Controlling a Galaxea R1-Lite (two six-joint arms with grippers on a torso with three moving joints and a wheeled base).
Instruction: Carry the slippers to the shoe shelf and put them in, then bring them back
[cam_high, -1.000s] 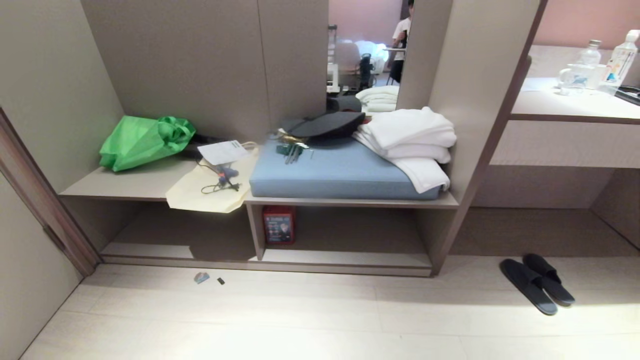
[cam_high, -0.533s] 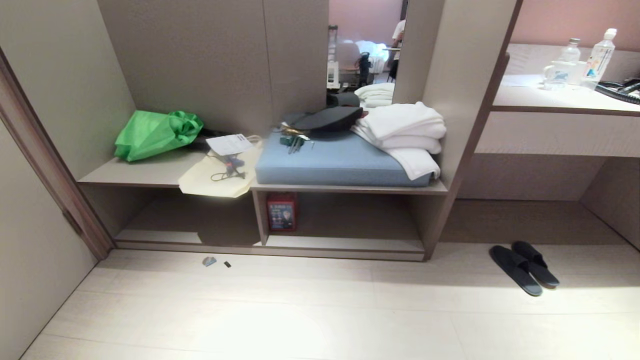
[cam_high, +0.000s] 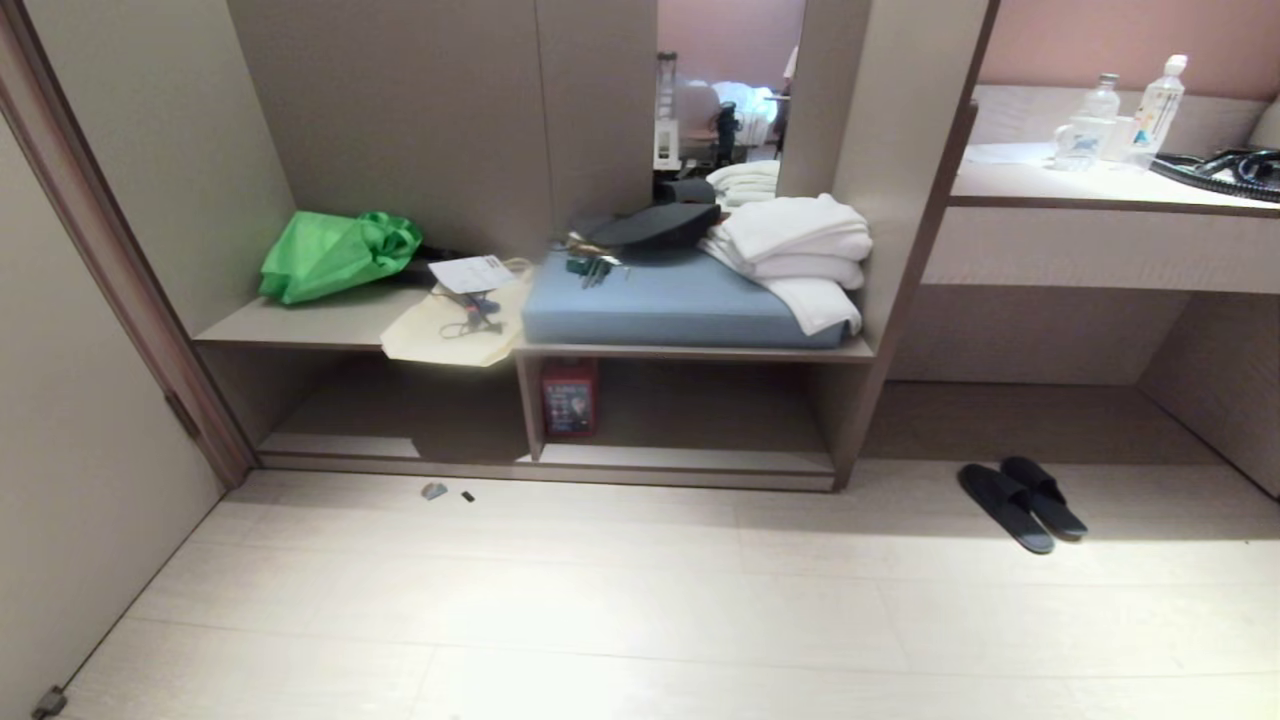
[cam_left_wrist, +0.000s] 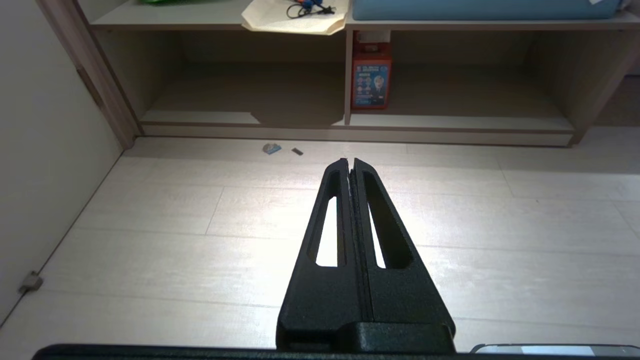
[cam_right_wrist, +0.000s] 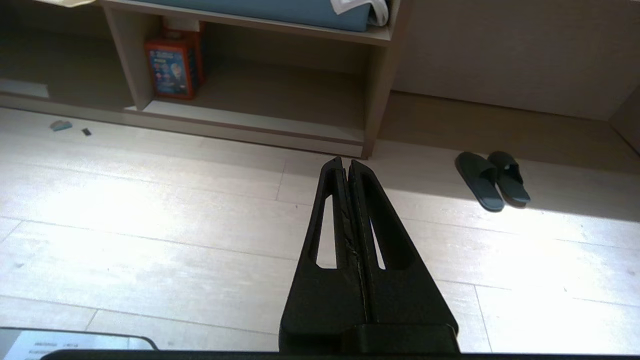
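The right gripper (cam_right_wrist: 346, 162) is hanging low over the pale floor with its fingers pressed together and nothing between them. The left gripper (cam_left_wrist: 349, 161) is likewise pinched shut and empty. Taking the shoe shelf (cam_high: 690, 458) as the landmark, the slippers (cam_high: 1022, 490) are lying side by side on the floor just off its right end, in front of the recess under the desk counter (cam_high: 1100, 188). They are sitting well ahead of the right gripper and to its right, with their long axes running diagonally. The right arm is probably the nearer one, since the left gripper is facing the shelf's divider and a red box (cam_high: 569, 397).
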